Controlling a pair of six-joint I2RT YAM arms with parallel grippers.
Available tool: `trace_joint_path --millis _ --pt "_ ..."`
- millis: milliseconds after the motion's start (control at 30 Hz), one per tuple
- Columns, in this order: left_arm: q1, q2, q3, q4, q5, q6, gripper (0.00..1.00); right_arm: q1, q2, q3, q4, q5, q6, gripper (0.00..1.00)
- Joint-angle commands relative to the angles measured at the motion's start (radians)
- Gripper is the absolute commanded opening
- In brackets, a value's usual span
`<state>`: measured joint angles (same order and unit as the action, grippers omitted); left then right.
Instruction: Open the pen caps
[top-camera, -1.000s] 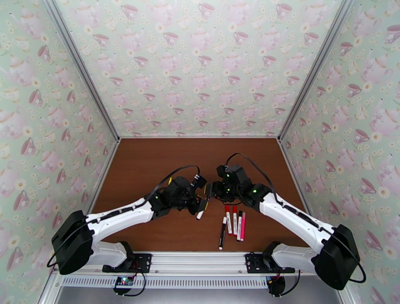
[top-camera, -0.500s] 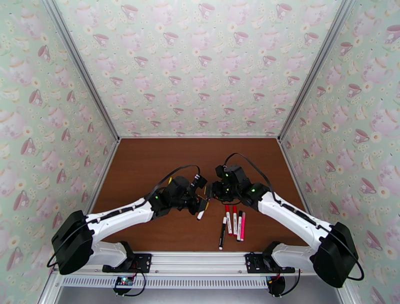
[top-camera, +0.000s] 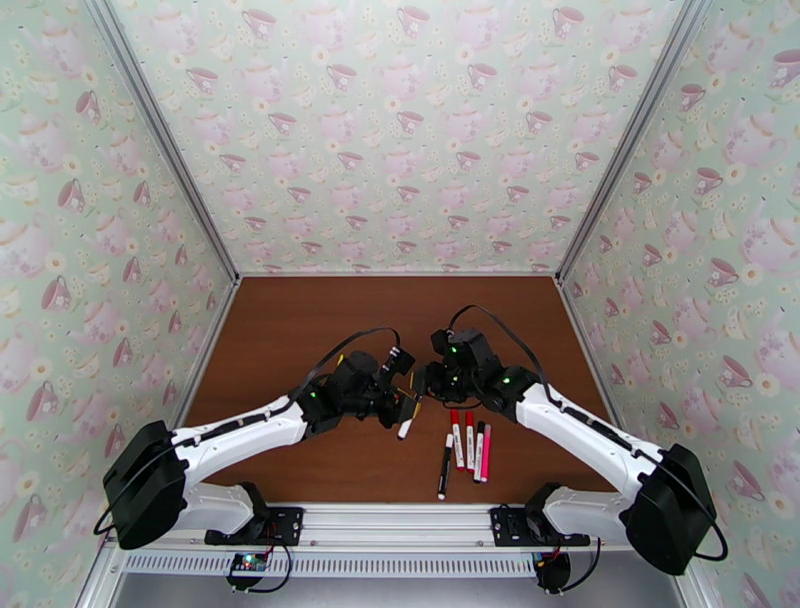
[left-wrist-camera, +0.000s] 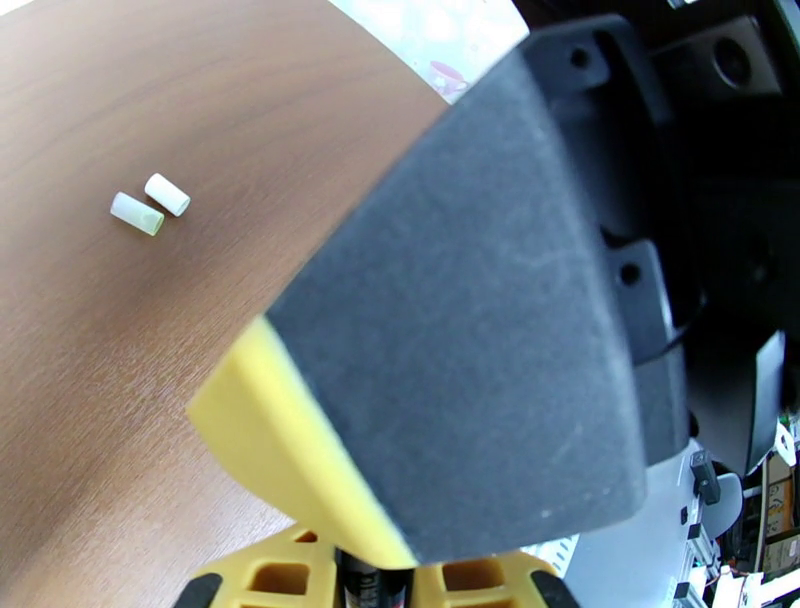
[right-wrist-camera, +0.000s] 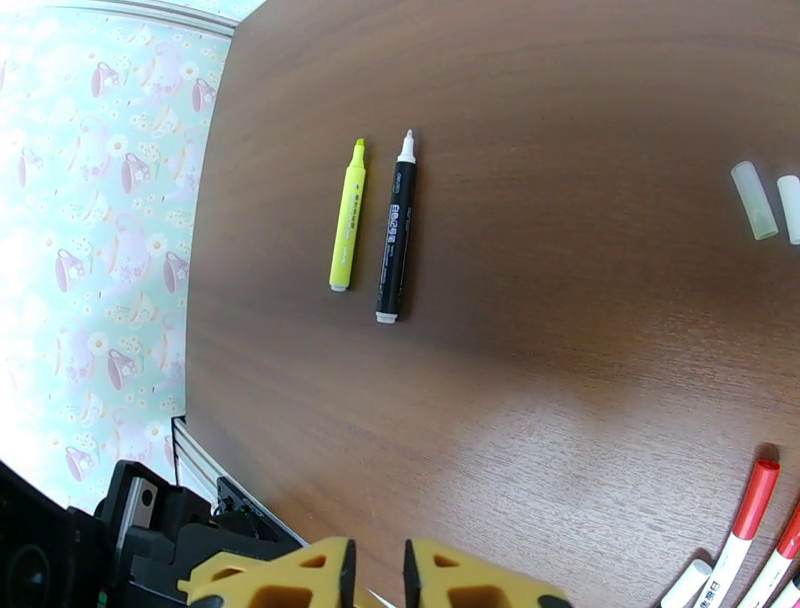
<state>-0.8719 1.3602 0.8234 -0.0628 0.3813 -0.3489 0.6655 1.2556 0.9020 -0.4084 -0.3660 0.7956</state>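
My L pincer (top-camera: 404, 406) clamps pen (top-camera: 404, 430), R pincer (top-camera: 422, 383) shut right beside it, cap hold unclear; risk: R's off cap, so pull slips or drags pen out.

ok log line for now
left gripper: shut on pen | right gripper: shut at pen's far end | two caps already off

You have a flat brown wood-grain tabletop (top-camera: 300, 330), boxed in on three sides by pale green wallpapered walls (top-camera: 400, 130) printed with pink teacups and teapots. Slim silver metal posts (top-camera: 160, 140) rise from its back corners. A silver aluminium rail (top-camera: 400, 520) lies along the near edge.
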Motion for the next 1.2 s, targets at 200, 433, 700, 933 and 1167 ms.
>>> trace_joint_path --millis 200,433,700,933,1167 --pt "0.007 -0.026 -0.042 0.082 0.028 -0.052 0.33 0.000 -0.008 0.020 0.041 0.008 -0.003 0.12" --pt "0.014 -0.024 -0.098 0.180 0.057 -0.106 0.46 0.000 -0.025 0.020 0.091 -0.018 0.036 0.10" --pt "0.015 -0.007 -0.102 0.209 0.025 -0.130 0.23 0.000 -0.028 0.008 0.146 -0.053 0.072 0.10" --pt "0.033 -0.037 -0.124 0.197 0.036 -0.141 0.07 -0.042 -0.066 -0.032 0.200 -0.074 0.101 0.07" --pt "0.086 -0.047 -0.133 0.279 0.291 -0.214 0.06 -0.127 -0.157 -0.092 0.343 -0.204 0.057 0.06"
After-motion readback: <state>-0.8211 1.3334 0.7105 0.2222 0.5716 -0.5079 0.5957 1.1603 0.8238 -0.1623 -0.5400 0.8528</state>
